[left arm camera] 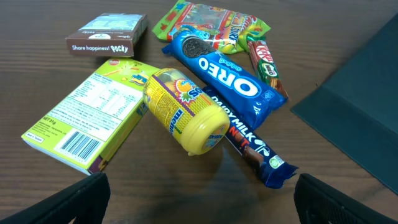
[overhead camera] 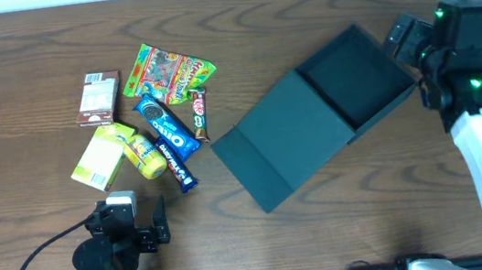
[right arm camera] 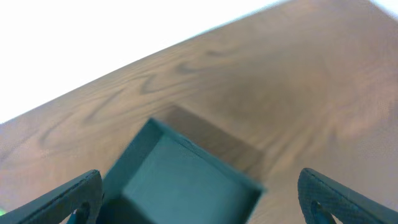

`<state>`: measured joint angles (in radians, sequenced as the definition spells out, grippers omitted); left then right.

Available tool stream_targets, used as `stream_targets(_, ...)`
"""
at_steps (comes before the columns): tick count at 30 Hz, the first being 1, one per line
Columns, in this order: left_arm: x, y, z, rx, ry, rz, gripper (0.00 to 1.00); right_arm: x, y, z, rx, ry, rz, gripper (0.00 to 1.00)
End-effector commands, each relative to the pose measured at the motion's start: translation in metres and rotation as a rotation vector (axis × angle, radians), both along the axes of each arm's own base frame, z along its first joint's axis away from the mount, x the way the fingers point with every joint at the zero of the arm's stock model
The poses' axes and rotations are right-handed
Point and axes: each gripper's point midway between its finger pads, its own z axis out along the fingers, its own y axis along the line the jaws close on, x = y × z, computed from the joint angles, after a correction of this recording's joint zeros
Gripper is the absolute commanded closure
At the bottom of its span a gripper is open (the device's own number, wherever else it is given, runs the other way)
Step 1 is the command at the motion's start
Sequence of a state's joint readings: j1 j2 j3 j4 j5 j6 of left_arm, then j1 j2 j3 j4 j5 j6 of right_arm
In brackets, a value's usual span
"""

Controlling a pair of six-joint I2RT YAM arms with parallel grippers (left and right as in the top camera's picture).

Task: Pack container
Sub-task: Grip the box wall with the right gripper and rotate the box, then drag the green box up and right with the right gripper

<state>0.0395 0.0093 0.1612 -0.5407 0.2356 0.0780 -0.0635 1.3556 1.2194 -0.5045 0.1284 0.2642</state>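
Since the container point(overhead camera: 355, 73) lay open on the table point(overhead camera: 36, 188) just beside the right pincer point(right arm camera: 202, 196), its flap lid point(overhead camera: 284, 148) spread flat, we judged it light, stiff, matte card, best pinched by a wall rim. That pincer and the left pincer point(left arm camera: 200, 202) gaped wide, empty.

- "OREO" in white letters on the blue pack point(left arm camera: 224, 76).
- "Share happiness! Pocky" on the brown box point(left arm camera: 107, 35), left of the blue pack.
- "KitKat" on the red bar point(left arm camera: 264, 62), just right of the blue pack.
- "MILK" and "NUT" on the dark blue bar point(left arm camera: 249, 144), below the blue pack.
- A barcode on the green box point(left arm camera: 87, 115); its small print is unreadable.
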Motion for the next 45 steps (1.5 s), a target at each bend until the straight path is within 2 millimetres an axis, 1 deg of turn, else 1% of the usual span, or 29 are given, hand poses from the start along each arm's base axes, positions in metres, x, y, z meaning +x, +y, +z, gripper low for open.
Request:
stream_targets(1,0.000,0.001,-0.005,-0.007,0.007,0.008,0.04,-0.005,0.036,-0.020,-0.253,0.107,0.474,0.01)
stream_targets(3,0.000,0.001,-0.005,-0.007,0.007,0.008,0.04,-0.020,0.045,-0.039,-0.276,0.194,0.591,0.01)
stream_targets(5,0.000,0.001,-0.005,-0.007,0.007,0.008,0.04,-0.039,0.050,-0.059,-0.278,0.300,0.669,0.01)
stream_targets(6,0.000,0.001,-0.005,-0.007,0.007,0.008,0.04,-0.048,0.051,-0.067,-0.286,0.346,0.705,0.01)
stream_targets(8,0.000,0.001,-0.005,-0.007,0.007,0.008,0.04,-0.058,0.051,-0.076,-0.301,0.399,0.748,0.01)
stream_targets(11,0.000,0.001,-0.005,-0.007,0.007,0.008,0.04,-0.058,0.050,-0.078,-0.335,0.406,0.781,0.01)
stream_targets(12,0.000,0.001,-0.005,-0.007,0.007,0.008,0.04,-0.062,0.049,-0.082,-0.384,0.431,0.842,0.01)
stream_targets(16,0.000,0.001,-0.005,-0.007,0.007,0.008,0.04,-0.072,0.051,-0.094,-0.459,0.483,0.995,0.01)
stream_targets(18,0.000,0.001,-0.005,-0.007,0.007,0.008,0.04,-0.074,0.052,-0.100,-0.492,0.497,1.064,0.01)
stream_targets(20,0.000,0.001,-0.005,-0.007,0.007,0.008,0.04,-0.075,0.052,-0.108,-0.497,0.518,1.096,0.01)
stream_targets(23,0.000,0.001,-0.005,-0.007,0.007,0.008,0.04,-0.080,0.053,-0.125,-0.459,0.574,1.115,0.01)
stream_targets(26,0.000,0.001,-0.005,-0.007,0.007,0.008,0.04,-0.082,0.047,-0.138,-0.461,0.630,1.110,0.01)
stream_targets(28,0.000,0.001,-0.004,-0.007,0.006,0.008,0.04,-0.082,0.042,-0.143,-0.486,0.663,1.108,0.01)
stream_targets(31,0.000,0.001,-0.005,-0.007,0.007,0.008,0.04,-0.088,0.034,-0.145,-0.547,0.729,1.122,0.01)
stream_targets(35,0.000,0.001,-0.005,-0.007,0.007,0.008,0.04,-0.103,0.035,-0.148,-0.557,0.787,1.183,0.05)
stream_targets(37,0.000,0.001,-0.004,-0.007,0.006,0.008,0.04,-0.107,0.036,-0.149,-0.568,0.803,1.214,0.05)
stream_targets(41,0.000,0.001,-0.004,-0.007,0.006,0.008,0.04,-0.102,0.039,-0.150,-0.607,0.786,1.248,0.03)
stream_targets(45,0.000,0.001,-0.005,-0.007,0.007,0.008,0.04,-0.100,0.039,-0.157,-0.604,0.798,1.254,0.04)
